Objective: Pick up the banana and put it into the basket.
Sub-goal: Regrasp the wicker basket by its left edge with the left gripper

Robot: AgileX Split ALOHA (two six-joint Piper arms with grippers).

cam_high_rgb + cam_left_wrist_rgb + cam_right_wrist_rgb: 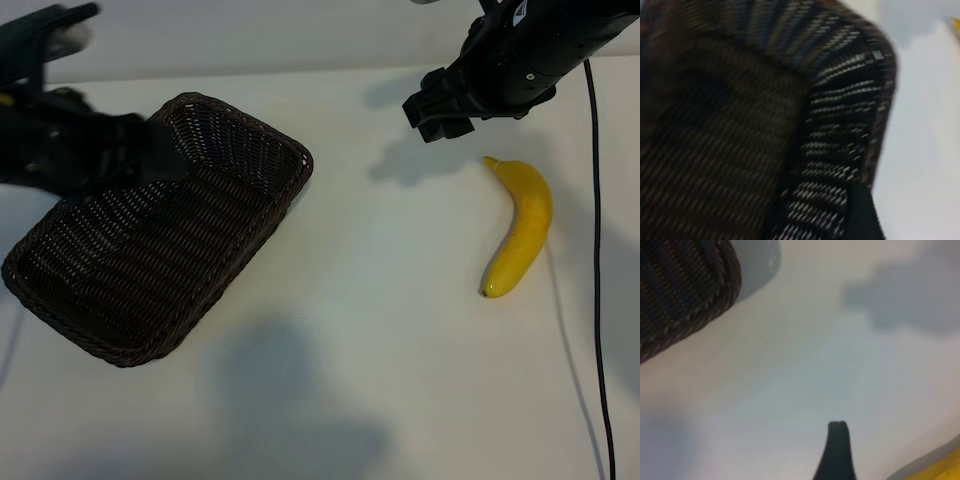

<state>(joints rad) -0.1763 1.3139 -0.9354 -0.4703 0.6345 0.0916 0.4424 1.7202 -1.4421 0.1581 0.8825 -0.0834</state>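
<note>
Lying loose on the table: banana not yet picked up

Banana (520,228) lay on the white table (380,330), at the right side in the exterior view, stem end toward the far edge and dark tip toward the near one, curve bulging to the right. Nothing touched it. A sliver of yellow (945,467) showed at the corner of the right wrist view, and another tiny bit (956,23) at the edge of the left wrist view.

Right gripper (440,110) hung above the table just beyond the stem end, apart from the banana, tilted downward. Its jaws stood wide and held nothing. One dark fingertip (838,450) showed over bare table in its wrist view.

Basket (160,250) sat at the left side, well apart from the banana, turned diagonally, no fruit inside. Its corner (680,290) appeared in the right wrist view.

Left gripper (165,155) was over the basket's far rim, blurred. Jaws released, parted, and whether a finger touched the wicker could not be told. Left wrist view showed the basket's inner wall and rim (850,130) up close.

A black cable (598,280) ran down the table right of the banana.
</note>
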